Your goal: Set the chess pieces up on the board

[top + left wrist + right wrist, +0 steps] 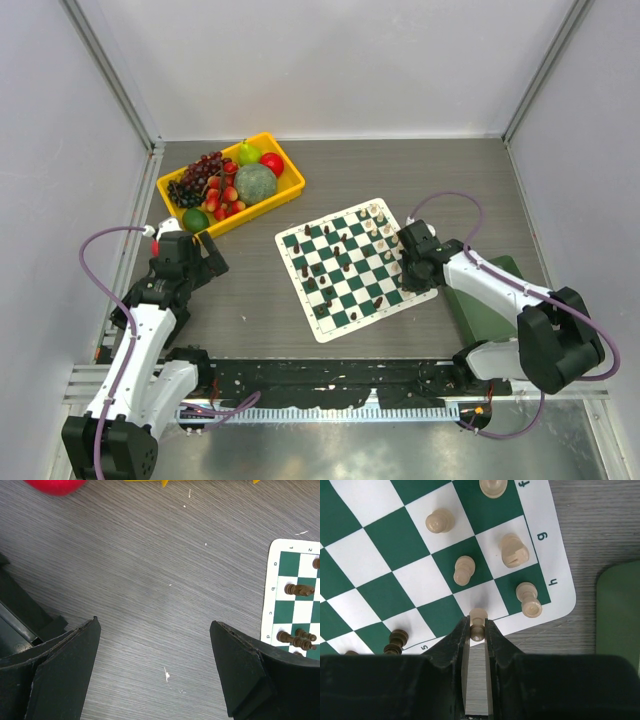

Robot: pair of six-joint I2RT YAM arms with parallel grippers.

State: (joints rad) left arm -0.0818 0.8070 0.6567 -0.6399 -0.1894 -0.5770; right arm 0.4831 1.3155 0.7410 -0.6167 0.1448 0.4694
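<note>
– One cream pawn [478,614] is the piece in play, yes? Where is it?

– Pinched in the right gripper [478,626], whose fingers are drawn narrow around its head, at six o'clock in the right wrist view. It hangs over a white square of the board [556,555], in the row marked h.

– Why there?

– My guess is that it fills a gap. Two cream pawns [463,570] stand in a line running toward eleven o'clock. A knight [512,550] and another cream piece [529,600] stand behind them, nearer the border. That white square looks like the next gap in the line. Gripping the head with the base poking out should let it go down upright.

– And the other arm?

– The left gripper [155,630] hovers with its fingers spread wide and nothing between them. It is over bare table [150,565], at the board's nine o'clock seen from above. It is probably parked out of the way.

– What can't you make out?

– The pawn's base shows just beyond the fingertips, but I cannot tell whether it touches the board. At seven o'clock some dark pieces [395,641] are cut off by the gripper body, and a cream piece at twelve o'clock is clipped by the frame. From above the pieces are too small to name. The right arm also covers much of the green tray [620,615] at the board's four o'clock. The yellow fruit bin [270,203] sits at the board's ten o'clock, apart from it.
</note>
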